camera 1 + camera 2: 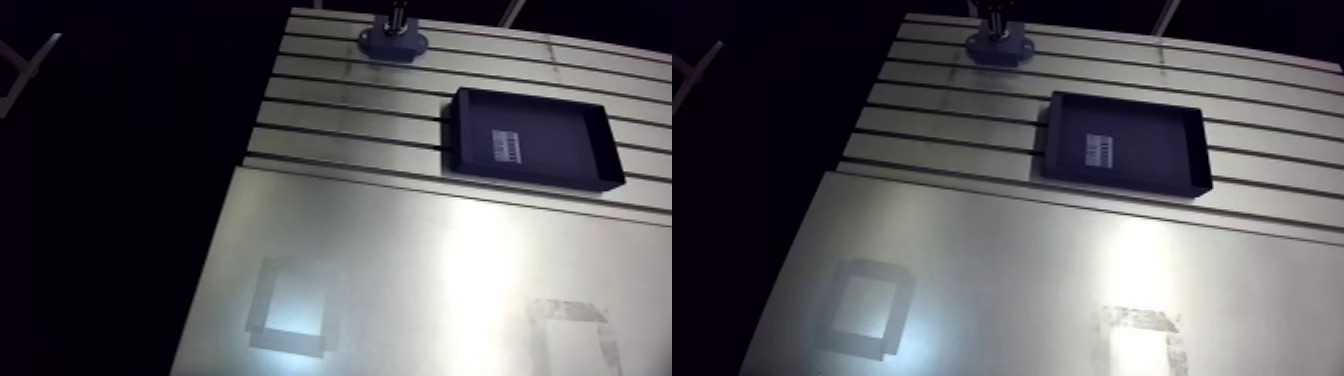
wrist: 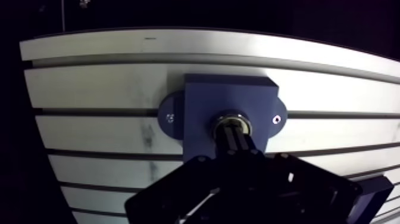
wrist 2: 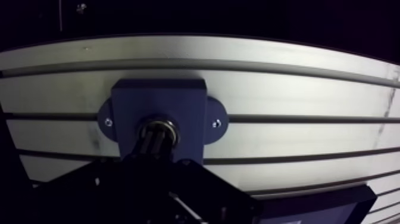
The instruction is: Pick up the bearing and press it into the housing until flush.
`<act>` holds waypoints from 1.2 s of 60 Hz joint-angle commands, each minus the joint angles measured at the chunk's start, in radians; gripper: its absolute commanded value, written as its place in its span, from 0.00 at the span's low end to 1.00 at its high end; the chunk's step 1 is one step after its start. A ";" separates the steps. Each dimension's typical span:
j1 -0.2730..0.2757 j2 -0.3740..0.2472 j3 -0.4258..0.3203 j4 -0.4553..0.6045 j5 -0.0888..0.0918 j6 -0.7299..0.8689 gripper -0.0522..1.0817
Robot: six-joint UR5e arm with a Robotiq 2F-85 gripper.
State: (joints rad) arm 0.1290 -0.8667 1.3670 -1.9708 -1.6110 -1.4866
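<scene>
Bearing sits in the bore of the blue housing, near the table's far edge. Claw clenched, fingertips together on the bearing. Black tray lies apart.

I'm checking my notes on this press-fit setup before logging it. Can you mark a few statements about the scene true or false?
1. The blue housing stands on the slotted table. True.
2. The gripper is right over the bearing in the housing's bore. True.
3. The black tray holds a second bearing. False: only a white label shows in it.
4. The tray touches the housing. False: bare table lies between them.
</scene>
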 commanded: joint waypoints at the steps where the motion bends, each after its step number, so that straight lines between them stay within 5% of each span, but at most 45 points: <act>1: 0.000 0.004 0.001 0.000 0.001 -0.005 1.00; 72: 0.001 0.006 0.002 0.000 0.001 -0.011 1.00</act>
State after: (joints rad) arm 0.1301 -0.8615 1.3686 -1.9705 -1.6099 -1.4979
